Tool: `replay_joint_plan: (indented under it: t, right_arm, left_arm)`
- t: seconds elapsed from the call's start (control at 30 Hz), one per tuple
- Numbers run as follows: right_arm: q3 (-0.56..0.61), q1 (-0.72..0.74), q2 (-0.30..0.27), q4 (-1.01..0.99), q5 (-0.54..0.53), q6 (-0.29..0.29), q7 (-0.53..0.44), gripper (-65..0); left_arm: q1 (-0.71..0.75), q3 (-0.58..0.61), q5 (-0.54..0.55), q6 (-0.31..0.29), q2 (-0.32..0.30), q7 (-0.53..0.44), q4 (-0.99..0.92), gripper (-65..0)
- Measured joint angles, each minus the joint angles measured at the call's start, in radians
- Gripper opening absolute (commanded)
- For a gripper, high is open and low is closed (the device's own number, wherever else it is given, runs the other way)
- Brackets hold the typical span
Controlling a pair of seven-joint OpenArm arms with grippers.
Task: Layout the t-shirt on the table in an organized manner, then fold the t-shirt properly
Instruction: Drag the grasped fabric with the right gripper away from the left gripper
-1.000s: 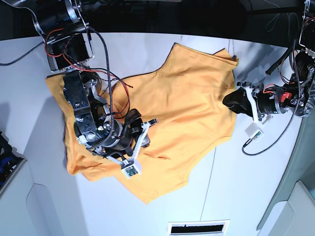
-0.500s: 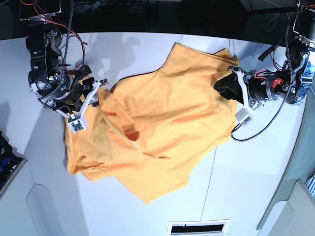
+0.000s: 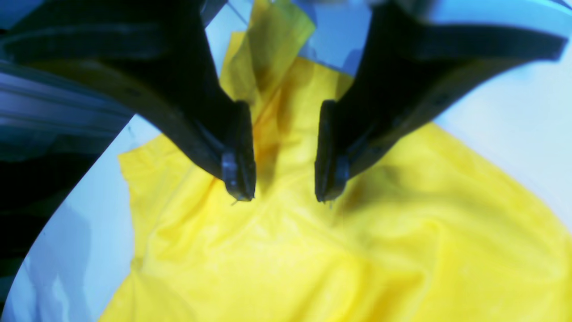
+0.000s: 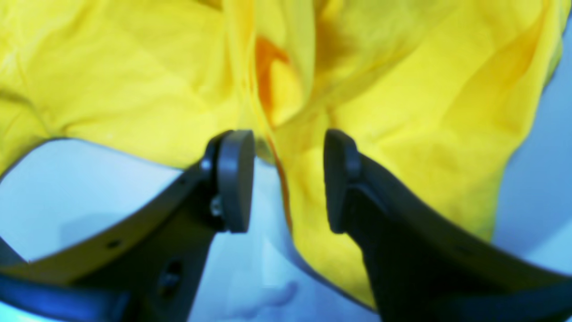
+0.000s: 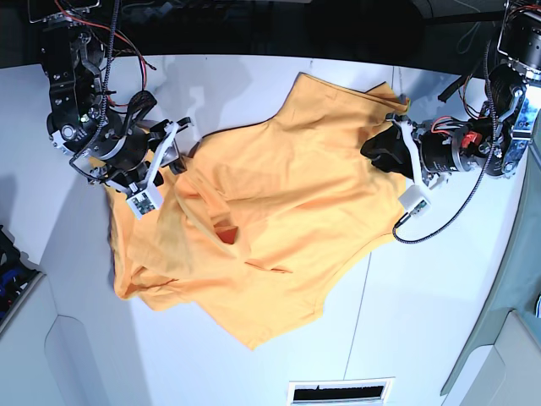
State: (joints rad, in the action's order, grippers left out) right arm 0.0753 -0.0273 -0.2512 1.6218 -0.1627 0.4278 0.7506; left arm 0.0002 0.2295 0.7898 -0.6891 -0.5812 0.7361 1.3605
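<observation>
The orange t-shirt [image 5: 279, 203] lies rumpled on the white table [image 5: 254, 85], with a fold turned over near its left side. No black markings show on it. My right gripper [image 5: 173, 154] is at the shirt's upper left edge. In the right wrist view it [image 4: 286, 179] is open, with a raised edge of the shirt [image 4: 402, 112] running between the pads without being pinched. My left gripper [image 5: 374, 152] is over the shirt's right side. In the left wrist view it [image 3: 283, 188] is open, just above the cloth [image 3: 313, 250].
A thin dark seam [image 5: 359, 296] crosses the table at the right of the shirt. A vent slot [image 5: 338, 392] sits at the front edge. Cables [image 5: 448, 216] trail from the left arm. Grey panels [image 5: 499, 355] stand at the front right and front left.
My right gripper has left the shirt's middle for its upper left edge, and a fold now lies turned over there. My left gripper has moved left onto the shirt's right side.
</observation>
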Motion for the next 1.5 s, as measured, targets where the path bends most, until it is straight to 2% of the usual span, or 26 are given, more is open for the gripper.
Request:
replay_joint_plan:
  t: [0.1, 0.17, 0.33, 0.5, 0.6, 0.87, 1.13, 1.2, 1.27, 1.33, 1.4, 1.43, 1.5]
  right_arm:
    - [0.000, 0.010, -0.001, -0.081, 0.015, 0.003, -0.006, -39.4]
    - [0.000, 0.013, -0.001, -0.116, 0.015, 0.019, -0.011, -42.1]
    - [0.001, 0.016, 0.000, -0.133, 0.010, 0.021, -0.014, -65.0]
    - [0.002, 0.027, -0.026, -0.134, 0.013, 0.022, -0.017, -65.0]
    - [0.002, 0.045, -0.080, -0.129, 0.014, 0.021, -0.013, -65.0]
    - [-0.019, 0.058, -0.219, 0.049, -0.012, 0.025, 0.021, -65.0]
    - [-0.187, 0.109, -0.327, 0.055, -0.015, 0.002, 0.025, -65.0]
    - [-0.230, 0.129, -0.352, 0.054, -0.043, -0.002, 0.025, -65.0]
    - [-0.262, 0.155, -0.379, 0.054, -0.077, -0.023, 0.024, -65.0]
    - [-0.283, 0.188, -0.394, 0.053, -0.076, -0.068, 0.024, -65.0]
    - [-0.288, 0.223, -0.403, 0.037, -0.095, -0.090, 0.024, -65.0]
    - [-0.289, 0.241, -0.402, 0.022, -0.120, -0.097, 0.025, -62.7]
    - [-0.289, 0.278, -0.398, -0.016, -0.185, -0.092, 0.024, -49.4]
  left_arm:
    - [-0.001, 0.000, -0.026, 0.000, 0.003, -0.004, 0.000, -39.2]
    - [-0.001, 0.000, -0.061, 0.000, 0.011, -0.005, -0.008, -39.7]
    - [-0.001, -0.001, -0.117, 0.004, 0.049, -0.071, -0.075, -46.5]
    - [-0.017, -0.004, -0.145, 0.056, 0.072, -0.153, -0.168, -47.0]
    - [-0.028, -0.006, -0.174, 0.050, 0.072, -0.199, -0.214, -47.0]
    - [-0.039, -0.008, -0.202, 0.045, 0.066, -0.225, -0.245, -47.0]
    - [-0.066, -0.008, -0.266, 0.049, 0.063, -0.224, -0.249, -47.0]
    - [-0.066, -0.008, -0.266, 0.052, 0.058, -0.225, -0.249, -47.0]
    - [-0.065, -0.008, -0.265, 0.052, 0.053, -0.228, -0.249, -47.0]
    - [-0.065, -0.008, -0.266, 0.048, 0.051, -0.228, -0.249, -47.0]
    - [-0.064, -0.008, -0.275, 0.018, 0.047, -0.226, -0.250, -47.0]
    - [-0.064, -0.008, -0.274, 0.007, 0.044, -0.222, -0.251, -47.0]
    - [-0.064, -0.008, -0.259, -0.018, 0.039, -0.211, -0.254, -47.0]
